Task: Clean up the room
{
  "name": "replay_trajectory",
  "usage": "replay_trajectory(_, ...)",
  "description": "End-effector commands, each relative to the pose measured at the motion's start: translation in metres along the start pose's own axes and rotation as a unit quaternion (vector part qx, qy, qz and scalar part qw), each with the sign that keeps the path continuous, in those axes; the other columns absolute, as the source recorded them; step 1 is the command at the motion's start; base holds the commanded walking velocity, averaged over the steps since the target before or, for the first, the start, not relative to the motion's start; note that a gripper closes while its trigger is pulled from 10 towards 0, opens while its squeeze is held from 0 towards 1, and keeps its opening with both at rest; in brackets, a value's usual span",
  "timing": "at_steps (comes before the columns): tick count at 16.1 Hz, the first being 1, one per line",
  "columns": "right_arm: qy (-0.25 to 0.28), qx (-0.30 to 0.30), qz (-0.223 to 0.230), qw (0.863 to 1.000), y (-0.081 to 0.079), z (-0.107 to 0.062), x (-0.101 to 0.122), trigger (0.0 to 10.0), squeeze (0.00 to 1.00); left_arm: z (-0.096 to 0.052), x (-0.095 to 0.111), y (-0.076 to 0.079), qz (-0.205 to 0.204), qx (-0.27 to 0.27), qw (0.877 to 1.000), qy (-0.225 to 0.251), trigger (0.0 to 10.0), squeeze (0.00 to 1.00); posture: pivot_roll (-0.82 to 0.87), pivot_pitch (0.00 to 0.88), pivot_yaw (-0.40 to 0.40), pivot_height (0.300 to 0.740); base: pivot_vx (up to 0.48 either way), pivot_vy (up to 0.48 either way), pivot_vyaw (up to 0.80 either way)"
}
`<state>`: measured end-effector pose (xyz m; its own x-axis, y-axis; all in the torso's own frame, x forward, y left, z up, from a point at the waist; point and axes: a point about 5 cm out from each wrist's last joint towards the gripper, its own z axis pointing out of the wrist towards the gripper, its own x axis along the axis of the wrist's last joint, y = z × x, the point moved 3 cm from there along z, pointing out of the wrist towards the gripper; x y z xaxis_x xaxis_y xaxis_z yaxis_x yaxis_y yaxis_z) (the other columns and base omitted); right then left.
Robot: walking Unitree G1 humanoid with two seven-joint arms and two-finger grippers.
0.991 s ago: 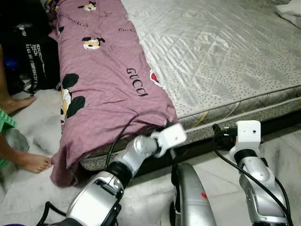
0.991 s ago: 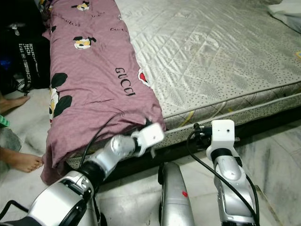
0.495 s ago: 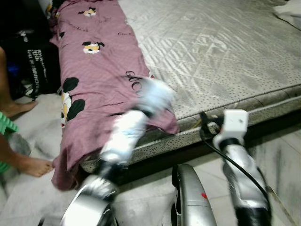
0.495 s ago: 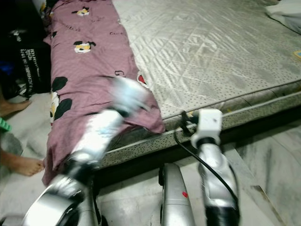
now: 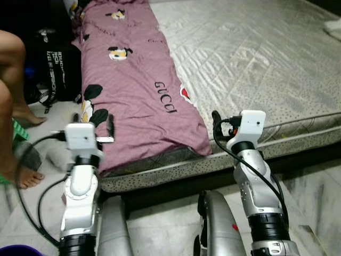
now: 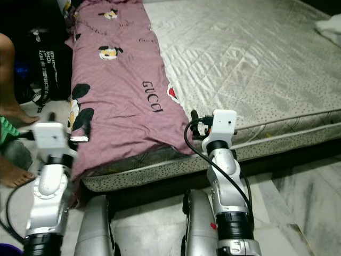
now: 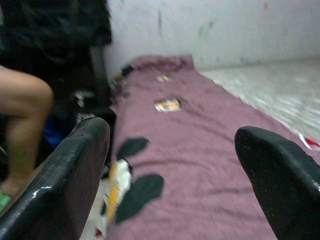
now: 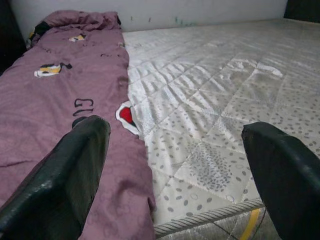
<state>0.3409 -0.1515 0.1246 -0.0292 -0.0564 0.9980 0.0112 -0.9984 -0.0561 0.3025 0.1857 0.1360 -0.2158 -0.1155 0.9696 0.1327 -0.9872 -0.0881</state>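
- a mauve cotton bedsheet with cartoon prints and lettering [image 5: 133, 90] lies along the left side of a grey quilted mattress [image 5: 256, 58]; its near-left edge hangs over the mattress side toward the pale marble floor [image 5: 314, 181].
- the left gripper [image 7: 170, 165] is raised at the near-left, beside the hanging edge of the bedsheet; its fingers are spread wide and hold nothing.
- the right gripper [image 8: 175, 170] is at the near edge of the mattress, just right of the bedsheet; its fingers are spread wide and hold nothing.
- a person's bare leg [image 5: 10, 80] stands at the far left, next to a black bag with white lettering [image 5: 53, 64].
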Motion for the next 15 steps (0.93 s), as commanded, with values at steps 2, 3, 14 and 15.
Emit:
replay_trajectory(2, -0.014, -0.004, 0.011, 1.0, 0.004, -0.009, -0.013, 10.0, 0.0, -0.011, -0.002, -0.001, 0.027, -0.002, 1.0, -0.008, 10.0, 0.0, 0.05, 0.0, -0.003, 0.53, 0.0, 0.0, 0.0)
replay_trajectory(3, -0.019, -0.01, 0.018, 1.0, 0.007, -0.012, -0.017, 10.0, 0.0, -0.016, -0.009, 0.0, 0.018, -0.004, 0.999, -0.033, 10.0, 0.0, 0.05, 0.0, 0.002, 0.53, 0.0, 0.0, 0.0)
replay_trajectory(14, 0.005, -0.012, 0.05, 0.999, 0.004, -0.008, -0.004, 10.0, 0.0, -0.013, -0.007, 0.02, -0.004, -0.037, 0.999, -0.039, 10.0, 0.0, 0.03, 0.0, 0.02, 0.635, 0.0, 0.0, 0.0)
replay_trajectory(15, 0.002, -0.013, 0.049, 0.999, 0.004, -0.008, -0.006, 10.0, 0.0, -0.014, -0.007, 0.024, -0.003, -0.043, 0.998, -0.04, 10.0, 0.0, 0.03, 0.0, 0.018, 0.644, 0.0, 0.0, 0.0)
